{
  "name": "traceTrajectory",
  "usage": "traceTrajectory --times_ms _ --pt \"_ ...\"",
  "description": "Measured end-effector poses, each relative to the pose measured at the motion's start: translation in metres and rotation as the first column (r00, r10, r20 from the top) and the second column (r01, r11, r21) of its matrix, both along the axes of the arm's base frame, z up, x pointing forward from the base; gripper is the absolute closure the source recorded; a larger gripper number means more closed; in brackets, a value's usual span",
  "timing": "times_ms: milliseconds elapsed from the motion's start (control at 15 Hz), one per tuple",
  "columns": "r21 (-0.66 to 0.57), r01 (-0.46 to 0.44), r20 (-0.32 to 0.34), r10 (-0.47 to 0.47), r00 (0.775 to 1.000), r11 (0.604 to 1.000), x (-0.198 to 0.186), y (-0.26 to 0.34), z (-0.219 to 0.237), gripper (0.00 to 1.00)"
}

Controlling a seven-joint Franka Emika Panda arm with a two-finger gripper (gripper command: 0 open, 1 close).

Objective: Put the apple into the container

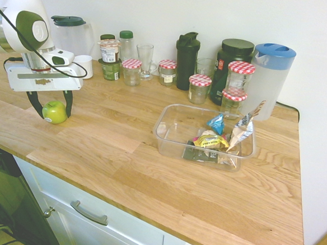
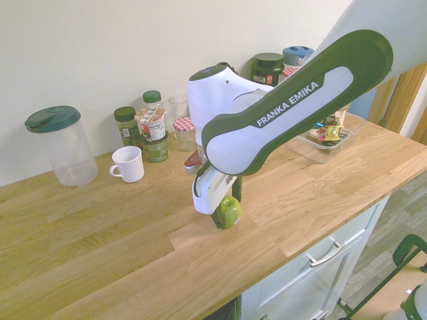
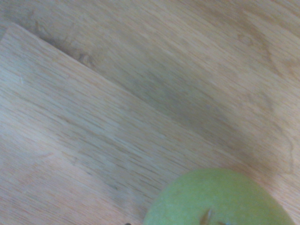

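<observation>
The pincer [image 1: 52, 109] stands wide open astride the apple [image 1: 54, 111] on the counter [image 1: 126, 147], gripping nothing. An off-centre squeeze could send the round, shiny fruit rolling away.

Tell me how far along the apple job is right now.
Done: the gripper is down over the apple, open jaws on either side. In hand: the grasp itself; the apple sits on the countertop, not yet gripped. Left: close, lift, carry it to the container, which holds only snack packets.
</observation>
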State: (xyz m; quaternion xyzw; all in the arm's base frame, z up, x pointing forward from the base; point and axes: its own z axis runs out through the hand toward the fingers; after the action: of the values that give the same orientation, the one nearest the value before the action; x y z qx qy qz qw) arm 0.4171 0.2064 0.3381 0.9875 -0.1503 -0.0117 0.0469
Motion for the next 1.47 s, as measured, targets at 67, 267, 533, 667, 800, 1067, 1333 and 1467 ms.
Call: traceTrajectory --times_ms 67,267,533,667,800,1067,1333,1467 --pt "0.001 -0.002 -0.001 0.002 1.000 1.000 0.000 0.001 -0.002 1.00" --pt "0.004 0.002 0.003 -0.002 1.000 1.000 0.000 0.001 0.000 1.00" --pt "0.101 0.105 0.045 -0.110 0.993 0.989 0.021 -0.056 0.088 1.00" --pt "0.125 0.199 0.089 -0.211 0.973 0.972 0.023 -0.133 0.146 1.00" --pt "0.136 0.306 0.100 -0.320 0.942 0.942 0.020 -0.217 0.164 1.00" --pt "0.090 0.477 0.103 -0.485 0.869 0.874 0.010 -0.345 0.146 1.00" --pt "0.088 0.558 0.112 -0.564 0.818 0.825 0.006 -0.411 0.101 1.00" --pt "0.091 0.566 0.124 -0.573 0.810 0.819 0.019 -0.415 0.073 1.00"
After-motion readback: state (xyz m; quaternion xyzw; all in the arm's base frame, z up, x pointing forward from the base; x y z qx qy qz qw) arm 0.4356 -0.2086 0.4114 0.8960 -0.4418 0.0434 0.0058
